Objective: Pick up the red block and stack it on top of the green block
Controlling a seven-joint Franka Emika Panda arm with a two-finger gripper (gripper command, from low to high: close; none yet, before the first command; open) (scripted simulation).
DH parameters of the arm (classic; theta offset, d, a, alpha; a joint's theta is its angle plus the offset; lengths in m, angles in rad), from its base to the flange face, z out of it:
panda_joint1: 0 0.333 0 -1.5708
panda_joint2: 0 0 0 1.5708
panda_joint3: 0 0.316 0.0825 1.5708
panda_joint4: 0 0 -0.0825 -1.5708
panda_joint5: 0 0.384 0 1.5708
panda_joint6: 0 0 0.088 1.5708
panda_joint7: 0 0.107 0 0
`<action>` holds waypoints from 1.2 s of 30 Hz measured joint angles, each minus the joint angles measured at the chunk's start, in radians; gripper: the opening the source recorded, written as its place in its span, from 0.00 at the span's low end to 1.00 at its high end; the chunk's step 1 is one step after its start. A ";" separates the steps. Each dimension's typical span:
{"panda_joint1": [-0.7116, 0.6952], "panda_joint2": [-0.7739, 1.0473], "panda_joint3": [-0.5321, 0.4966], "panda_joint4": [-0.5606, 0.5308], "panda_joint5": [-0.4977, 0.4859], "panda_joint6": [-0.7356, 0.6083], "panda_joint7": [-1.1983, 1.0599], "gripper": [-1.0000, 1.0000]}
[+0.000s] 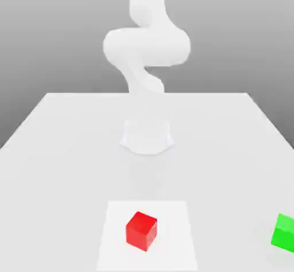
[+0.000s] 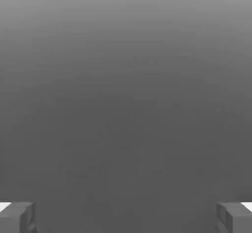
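Note:
A red block (image 1: 141, 230) rests on a paler square patch (image 1: 172, 213) of the white table, near the front in the exterior view. A green block (image 1: 283, 231) sits at the exterior view's right edge, partly cut off, at about the same depth. The white arm (image 1: 146, 49) rises from its base (image 1: 147, 136) at the table's middle and bends upward out of the picture. In the hand view my gripper (image 2: 126, 217) is open, its two grey fingertips (image 2: 17, 217) far apart against a plain grey background, with nothing between them.
The white table (image 1: 63, 150) stretches wide around the arm's base. Its far edge runs behind the arm. Bare surface lies between the two blocks.

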 joint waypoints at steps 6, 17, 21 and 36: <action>-0.059 0.224 0.049 -0.089 -0.023 0.111 0.131 0.50; -0.118 0.624 0.089 -0.247 -0.052 0.310 0.356 0.50; -0.120 0.766 0.089 -0.304 -0.027 0.383 0.412 0.50; -0.086 0.981 0.047 -0.292 -0.064 0.555 0.459 0.00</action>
